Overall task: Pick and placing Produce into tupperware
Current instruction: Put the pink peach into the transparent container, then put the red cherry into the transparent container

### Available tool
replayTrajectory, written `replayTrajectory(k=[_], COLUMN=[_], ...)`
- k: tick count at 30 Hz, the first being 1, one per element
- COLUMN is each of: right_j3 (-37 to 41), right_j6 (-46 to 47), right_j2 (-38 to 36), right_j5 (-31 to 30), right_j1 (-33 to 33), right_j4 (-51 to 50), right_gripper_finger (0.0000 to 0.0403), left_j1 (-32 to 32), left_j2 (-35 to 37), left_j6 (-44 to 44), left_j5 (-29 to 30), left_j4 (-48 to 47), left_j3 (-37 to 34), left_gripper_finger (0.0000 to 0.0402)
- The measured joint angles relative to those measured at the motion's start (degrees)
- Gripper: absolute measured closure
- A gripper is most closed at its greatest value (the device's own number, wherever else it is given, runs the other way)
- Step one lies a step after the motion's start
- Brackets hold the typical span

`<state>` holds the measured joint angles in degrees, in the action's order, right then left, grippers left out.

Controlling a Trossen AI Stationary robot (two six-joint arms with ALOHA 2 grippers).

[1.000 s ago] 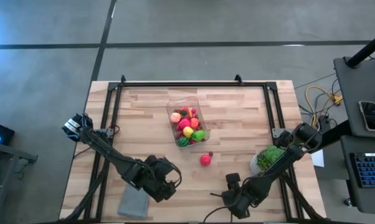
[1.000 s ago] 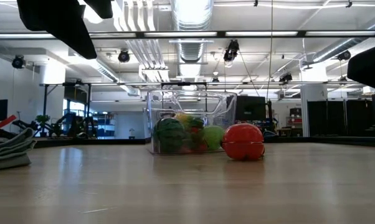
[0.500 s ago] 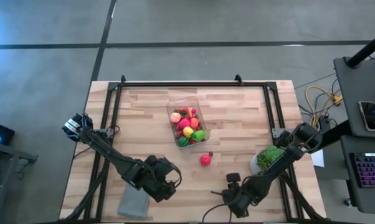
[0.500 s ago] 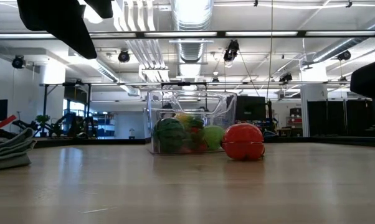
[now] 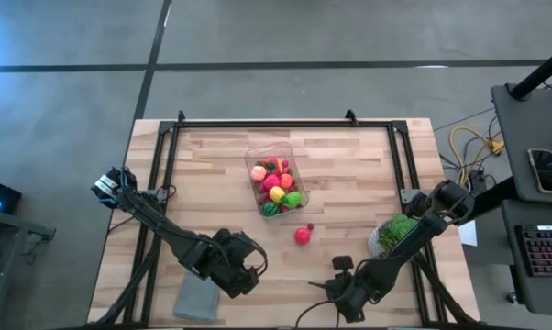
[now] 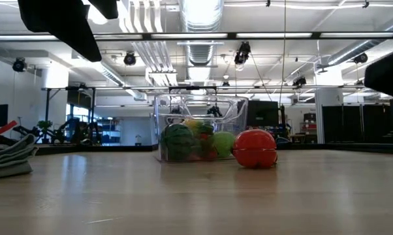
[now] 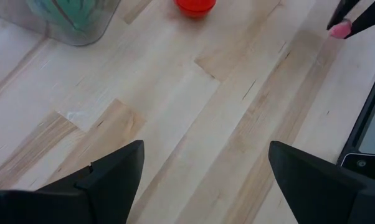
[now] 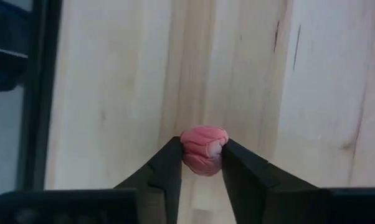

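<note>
The clear tupperware [image 5: 276, 183] stands mid-table on its base, holding several coloured toy produce pieces; it also shows in the low view [image 6: 200, 111]. A red round produce piece [image 5: 302, 236] [image 6: 254, 148] rests on the table near it, with a tiny dark-red berry [image 5: 310, 226] beside it. My right gripper [image 5: 336, 291] [image 8: 203, 171] is over the near edge, right of centre, shut on a small pink produce piece [image 8: 203, 149]. My left gripper [image 5: 250, 273] [image 7: 203, 168] hangs open above bare wood near the near-left part of the table. My right gripper pinches the small pink produce piece [image 8: 200, 155] between its two fingertips [image 8: 170, 165], one on either side. The fingers come from above, pointing down at the table. Only the piece's rounded end shows past the tips. Whether it is clear of the wood, I cannot tell.
A flat grey folded cloth [image 5: 198, 298] [image 6: 10, 160] lies at the near-left edge by my left gripper. A bushy green plant in a white pot [image 5: 393, 234] stands at the right edge beside my right arm. Black rails [image 5: 166, 165] frame the table; bare wood lies between gripper and tupperware.
My right gripper has stayed at about the same height and closed further on the pink piece. The tupperware, the red piece and my left arm have kept still.
</note>
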<state>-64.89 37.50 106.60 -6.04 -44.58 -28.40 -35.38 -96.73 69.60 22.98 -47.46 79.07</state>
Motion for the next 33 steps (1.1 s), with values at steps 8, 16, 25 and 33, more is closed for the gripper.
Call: replayTrajectory(k=[8, 16, 25, 33], right_j3=[-2.2, -6.79, -10.07, -15.25], right_j6=[-3.48, -12.73, -15.71, -17.15], right_j2=[-5.92, -14.27, -8.67, -10.03], right_j5=[-7.11, -8.36, 7.59, 7.96], right_j1=[7.82, 28.59, 47.53, 49.06], right_j4=[-0.48, 0.21, -0.43, -17.69], right_gripper_finger=[0.0326, 0.0293, 0.0241, 0.0189], left_j1=[0.0, 0.0, -0.02, 0.13], left_j2=[0.0, 0.0, 0.65, 1.16], left_j6=[-0.82, -1.33, -1.58, -5.16], left_j5=[0.0, 0.6, 4.99, 6.05], left_j4=[-0.02, -0.13, -1.2, -1.03], left_j3=[-0.07, -0.72, -4.07, -4.52], left_gripper_finger=[0.0072, 0.0072, 0.0072, 0.0072])
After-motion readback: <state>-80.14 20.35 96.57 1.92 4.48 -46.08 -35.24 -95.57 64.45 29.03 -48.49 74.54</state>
